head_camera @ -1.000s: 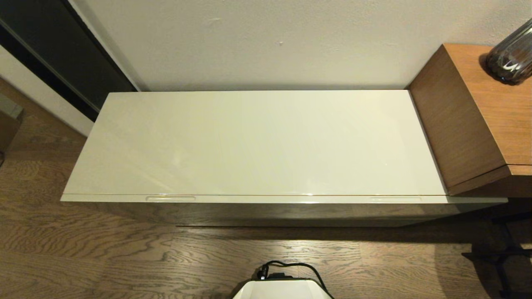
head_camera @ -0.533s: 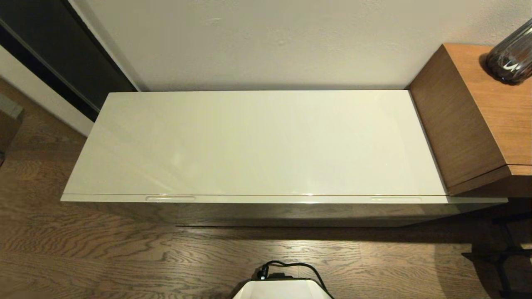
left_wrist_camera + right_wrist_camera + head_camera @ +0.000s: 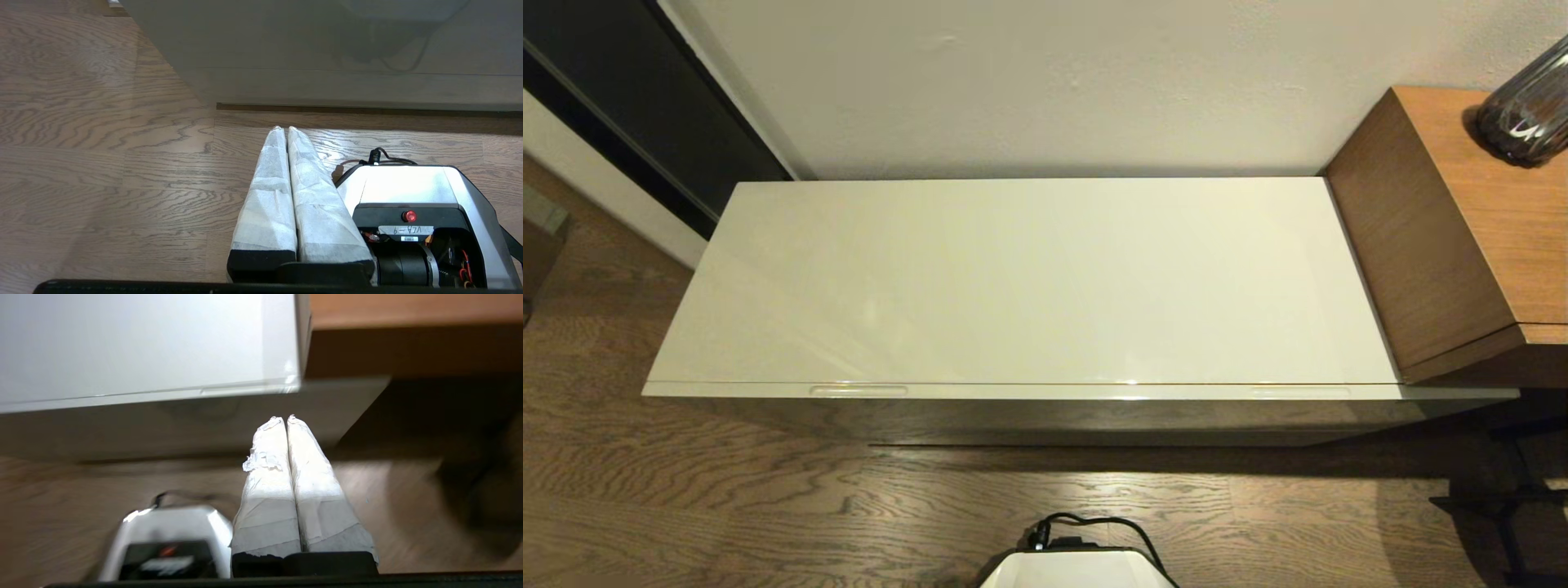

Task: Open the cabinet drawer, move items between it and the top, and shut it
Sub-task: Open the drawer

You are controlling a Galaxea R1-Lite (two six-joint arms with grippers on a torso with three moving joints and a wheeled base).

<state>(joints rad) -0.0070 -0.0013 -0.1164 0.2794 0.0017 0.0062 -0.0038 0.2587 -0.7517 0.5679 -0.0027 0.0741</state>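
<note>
The glossy cream-white top (image 3: 1029,278) of the cabinet lies bare across the head view. Below its front edge runs the drawer (image 3: 1045,392), pushed in, with two narrow finger slots (image 3: 858,390) (image 3: 1298,392). No packets show anywhere. Neither arm appears in the head view. My left gripper (image 3: 284,130) is shut and empty, low over the floor beside the robot base, facing the cabinet front (image 3: 327,49). My right gripper (image 3: 284,419) is shut and empty too, held before the drawer's right end (image 3: 245,416), a little below the top (image 3: 143,339).
A taller brown wood-grain unit (image 3: 1445,237) adjoins the cabinet's right end, with a dark ribbed glass vase (image 3: 1527,110) on it. The robot's white base (image 3: 1078,567) with a black cable sits on the wooden floor in front. A dark doorway (image 3: 645,106) is at the far left.
</note>
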